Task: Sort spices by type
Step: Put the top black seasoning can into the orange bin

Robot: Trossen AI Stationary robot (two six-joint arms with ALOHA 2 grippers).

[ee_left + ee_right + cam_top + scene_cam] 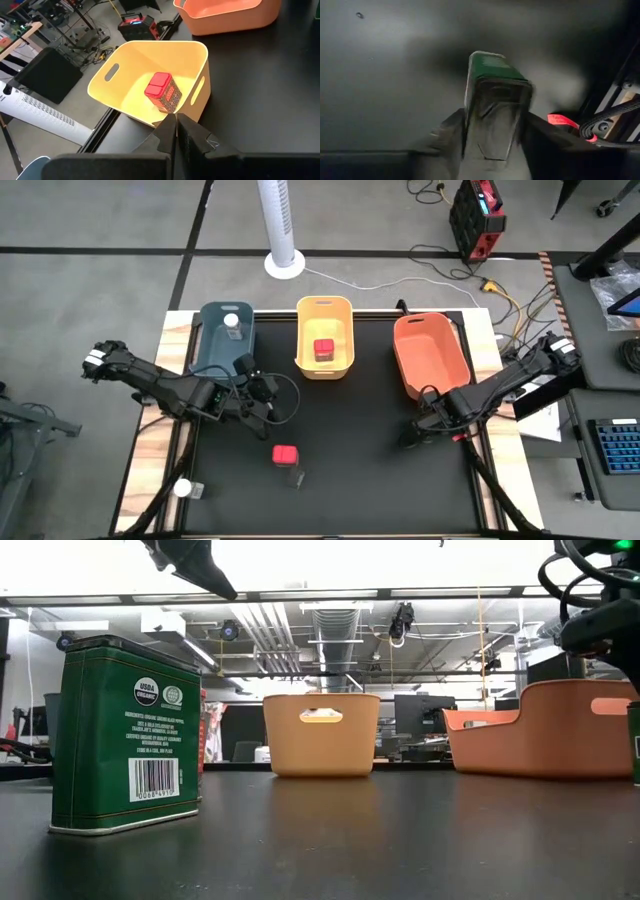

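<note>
— Beyond the counter [340, 470] what shows? And what can't you make out?

— Grey floor with a white tower fan [281, 225], a red box with cables [476, 218]; the low view looks into a workshop with ceiling pipes and strip lights. That view crops both arms at its upper edge; a green tin [127, 735] fills its near side, another is cut off at its far edge. The dark spices barely separate from the black mat from above.

— The fingers?

— The left gripper [176, 131] hangs near the yellow bin [325, 336], fingers pressed together, empty; the right gripper [412, 436] sits low beside the orange bin [432, 356], fingers either side of a green tin [494, 85]; contact is too blurred to judge.

— The remaining spices?

— One red-lidded jar [324, 349] in the yellow bin; another [286, 456] mid-counter; a white-lidded one [233, 324] in the blue bin [216, 340]; another [184, 488] on the counter's near left edge.
</note>
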